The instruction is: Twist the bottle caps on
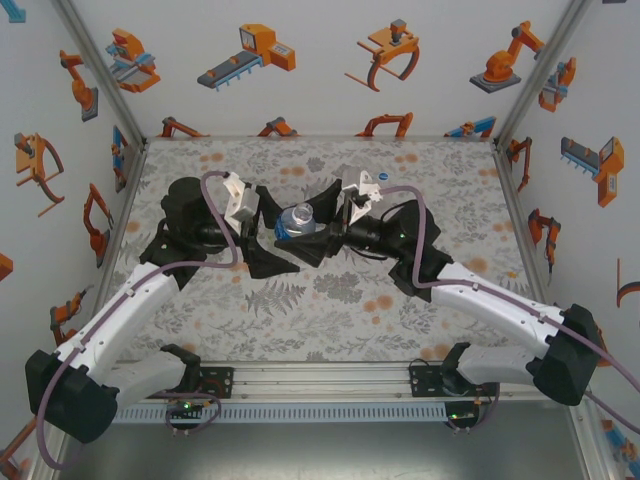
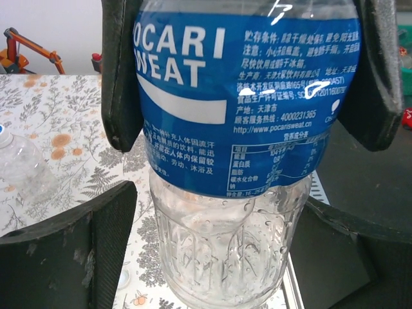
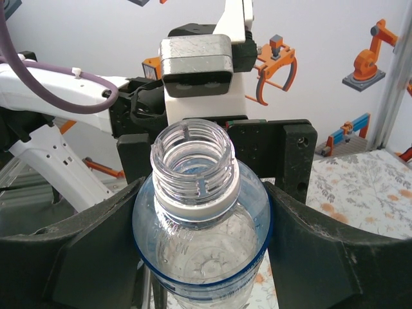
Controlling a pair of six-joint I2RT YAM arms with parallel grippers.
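Bottle (image 3: 193, 168) uncapped (droplets (image 2: 226, 239) inside), right hand (image 3: 203, 222) gripping

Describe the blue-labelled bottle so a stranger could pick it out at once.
Start at the middle of the floral table, where the left gripper and right gripper meet. The right one clamps the bottle there. Its blue Pocari Sweat label and open, capless threaded neck set it apart from the plain clear bottle nearby.

The tabletop (image 1: 330, 300) has a grey fern-and-flower print dotted with orange. A clear bottle (image 2: 16, 168) rests on it, left of the blue-labelled bottle (image 2: 244, 96).
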